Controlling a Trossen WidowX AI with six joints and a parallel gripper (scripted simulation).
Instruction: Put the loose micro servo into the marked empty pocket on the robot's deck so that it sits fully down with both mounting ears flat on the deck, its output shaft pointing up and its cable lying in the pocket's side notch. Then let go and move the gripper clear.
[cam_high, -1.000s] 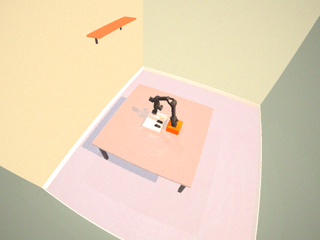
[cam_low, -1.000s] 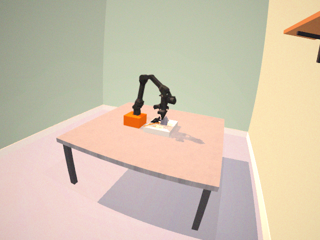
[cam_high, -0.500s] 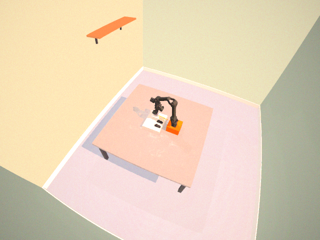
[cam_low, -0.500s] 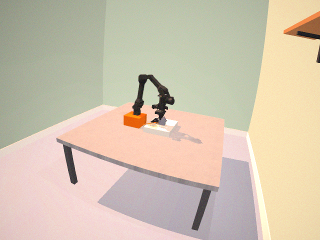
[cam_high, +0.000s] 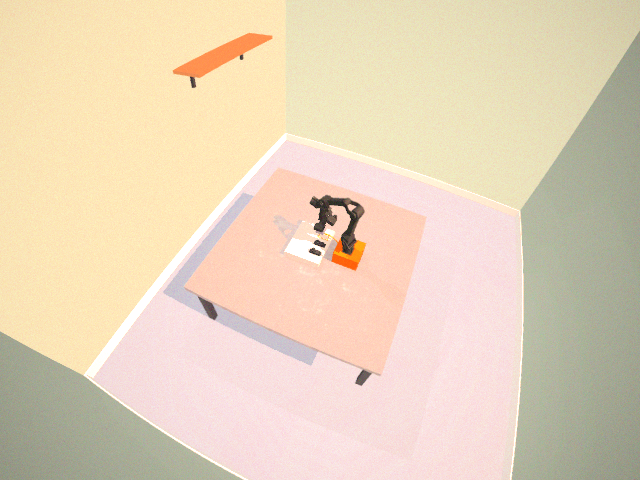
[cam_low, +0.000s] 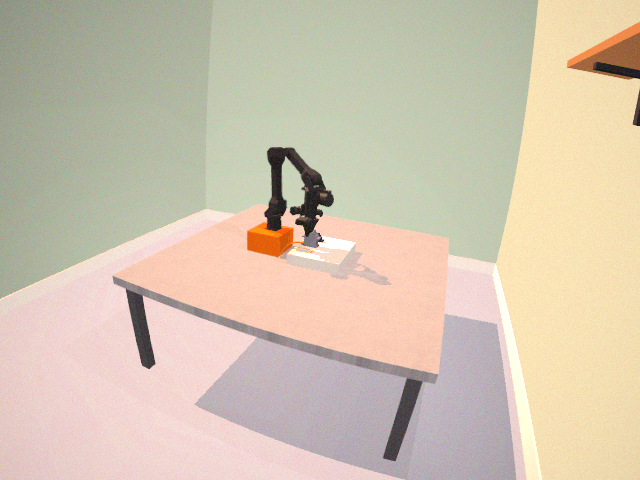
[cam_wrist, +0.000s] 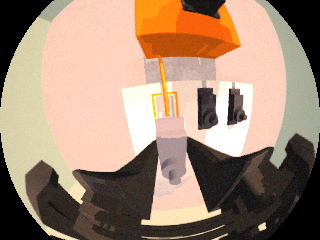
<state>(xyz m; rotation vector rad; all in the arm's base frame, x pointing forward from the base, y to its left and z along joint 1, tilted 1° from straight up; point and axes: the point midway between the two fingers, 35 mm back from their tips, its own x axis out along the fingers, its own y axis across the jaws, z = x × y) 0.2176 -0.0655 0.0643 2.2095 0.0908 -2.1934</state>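
Note:
The loose micro servo (cam_low: 311, 239) (cam_wrist: 171, 145) is grey, with its output shaft facing the wrist camera. My gripper (cam_high: 320, 228) (cam_low: 310, 233) (cam_wrist: 171, 142) is shut on it, one dark finger on each side. They are over the white deck (cam_high: 300, 249) (cam_low: 334, 254) (cam_wrist: 135, 111); the exact height is hard to tell. In the wrist view the orange cable (cam_wrist: 163, 82) runs from the servo's far end across the marked pocket, towards the orange block. The pocket's yellow outline (cam_wrist: 154, 106) lies just beyond the servo, which partly hides its near edge. The servo is not in the pocket.
Two black servos (cam_wrist: 206, 107) (cam_wrist: 235, 106) sit in the deck to the right of the pocket in the wrist view. The orange block (cam_high: 347, 255) (cam_low: 268, 240) (cam_wrist: 185, 40) under the arm's base stands beside the deck on the table (cam_high: 289, 294) (cam_low: 232, 294).

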